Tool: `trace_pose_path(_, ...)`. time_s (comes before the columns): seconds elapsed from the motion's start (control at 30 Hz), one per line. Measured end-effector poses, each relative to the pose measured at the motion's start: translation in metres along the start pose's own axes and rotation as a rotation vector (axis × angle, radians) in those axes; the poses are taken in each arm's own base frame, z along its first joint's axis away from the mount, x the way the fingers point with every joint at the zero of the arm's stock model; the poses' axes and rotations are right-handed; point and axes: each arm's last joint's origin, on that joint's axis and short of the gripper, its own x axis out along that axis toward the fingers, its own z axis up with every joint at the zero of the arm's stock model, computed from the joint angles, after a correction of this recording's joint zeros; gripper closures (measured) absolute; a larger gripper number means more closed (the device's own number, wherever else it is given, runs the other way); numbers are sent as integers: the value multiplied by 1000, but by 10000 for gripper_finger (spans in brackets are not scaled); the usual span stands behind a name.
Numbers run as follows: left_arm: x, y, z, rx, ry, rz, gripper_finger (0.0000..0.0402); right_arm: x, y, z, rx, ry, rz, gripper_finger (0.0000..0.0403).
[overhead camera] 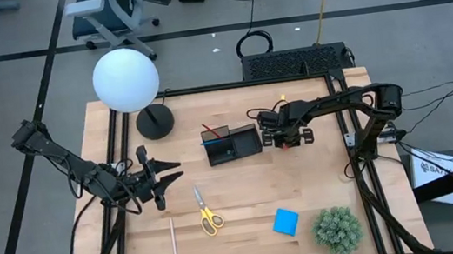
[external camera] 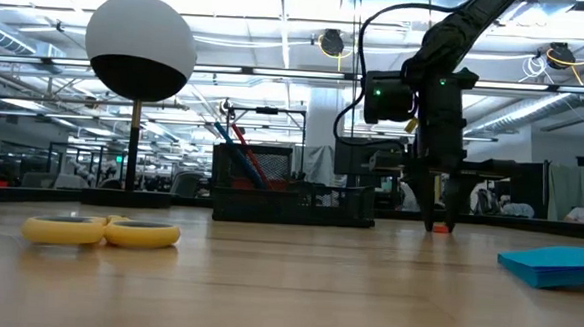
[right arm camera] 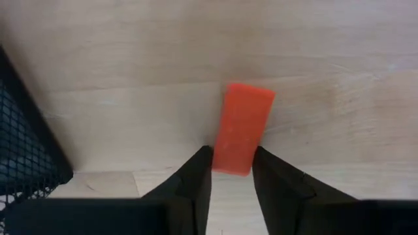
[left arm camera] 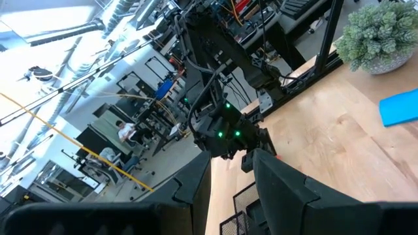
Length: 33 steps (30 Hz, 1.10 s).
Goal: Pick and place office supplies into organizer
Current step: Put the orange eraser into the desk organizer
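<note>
A small red eraser (right arm camera: 243, 124) lies flat on the wooden table, just right of the black mesh organizer (overhead camera: 233, 146). My right gripper (right arm camera: 232, 160) points down over it, its two fingers closing around the eraser's near end. A red pen (overhead camera: 214, 131) and a blue pen (overhead camera: 215, 142) stand slanted in the organizer. Yellow-handled scissors (overhead camera: 207, 213), a pale pencil (overhead camera: 173, 239) and a blue notepad (overhead camera: 285, 222) lie on the table's near half. My left gripper (overhead camera: 163, 177) hovers open at the left, holding nothing. My right gripper is closing its two fingers toward the eraser's two long sides (right arm camera: 228, 163), close to one short end. The fingers come from above, pointing down, and lie across the eraser. The eraser rests flat on the table, most of its length sticking out past the fingers.
A lamp with a white globe (overhead camera: 125, 79) and a round black base (overhead camera: 154, 121) stands at the far left. A green spiky plant ball (overhead camera: 338, 229) sits at the near right corner, beside the notepad. Bare wood lies between the organizer and the scissors.
</note>
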Motion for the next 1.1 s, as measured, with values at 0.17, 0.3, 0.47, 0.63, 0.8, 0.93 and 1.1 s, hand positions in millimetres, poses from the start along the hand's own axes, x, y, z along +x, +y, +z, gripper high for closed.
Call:
trace_pose_path(0.17,0,0,0,0,0,0,277,0,0,0,-28,2,-4,328)
trace_pose_path(0.3,0,0,0,0,0,0,277,0,0,0,-45,2,-6,340)
trace_pose_path(0.47,0,0,0,0,0,0,277,-2,-1,-1,-60,1,1,338)
trace_pose_path(0.63,0,0,0,0,1,0,277,-10,-2,-2,-85,-3,33,344)
trace_pose_path(0.8,0,0,0,0,1,0,277,-25,-3,-4,-103,-34,102,345)
trace_pose_path(0.93,0,0,0,0,1,0,277,-39,-1,-4,-127,-79,190,345)
trace_pose_path(1.1,0,0,0,0,0,1,277,-51,0,-4,-155,-126,259,345)
